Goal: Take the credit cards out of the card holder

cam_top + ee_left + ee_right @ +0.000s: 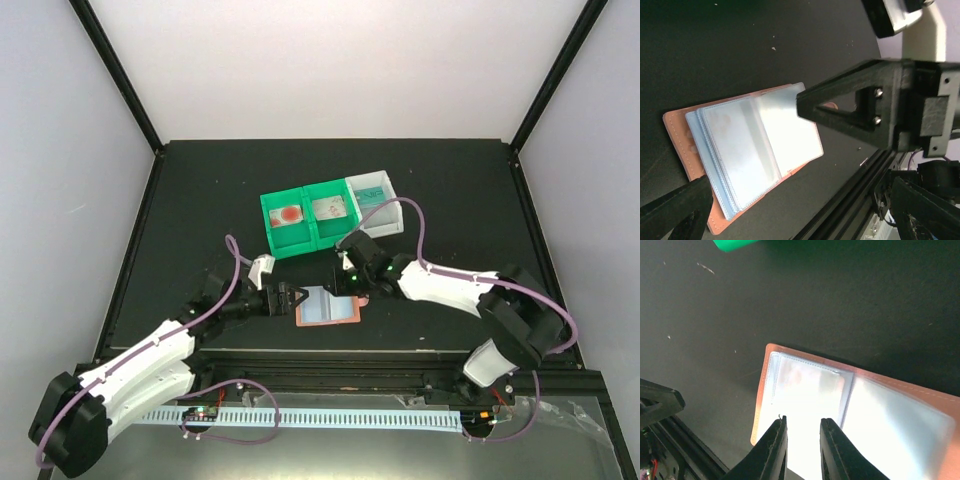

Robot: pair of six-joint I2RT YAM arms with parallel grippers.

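Low centre in the top view, the card holder [328,308] lies open on the desk, pockets up for reach. Left fingers [850,102] stand spread wide beside it, likely to steady it. Right fingers [771,450] hang over a pocket, narrowly parted; whether they pinch anything I cannot tell. 3 credit cards [290,214] sit in trays [268,228].

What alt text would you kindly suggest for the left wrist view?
An open card holder lies flat on the black table, pale-blue clear pockets up inside a salmon border. The left gripper frames it, black jaws wide open.
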